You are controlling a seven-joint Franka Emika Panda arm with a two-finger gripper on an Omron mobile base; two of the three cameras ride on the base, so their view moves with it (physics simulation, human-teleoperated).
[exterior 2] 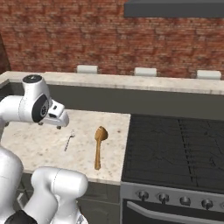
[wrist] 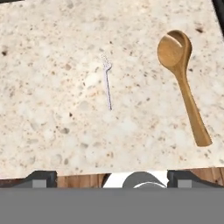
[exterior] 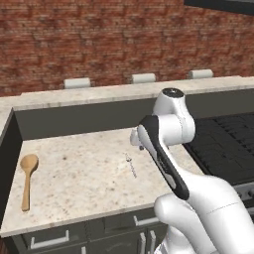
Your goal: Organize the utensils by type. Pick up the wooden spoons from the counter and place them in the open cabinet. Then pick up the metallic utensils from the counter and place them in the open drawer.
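Below your tool (wrist: 112, 176), jaws spread wide and empty, a thin silver fork (wrist: 107, 83) lies flat on the speckled beige stone table (wrist: 48, 96). Beside it, apart, rests a smooth wooden spoon (wrist: 181, 74) with round bowl and straight handle.

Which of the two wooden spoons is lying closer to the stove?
The wooden spoon beside the silver fork, near the counter edge that meets the stove. The other wooden spoon lies at the counter's far left end, by the dark side wall.

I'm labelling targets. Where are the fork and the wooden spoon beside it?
fork (wrist: 107, 85), hand view, mid-handle.
wooden spoon (wrist: 174, 49), hand view, bowl.
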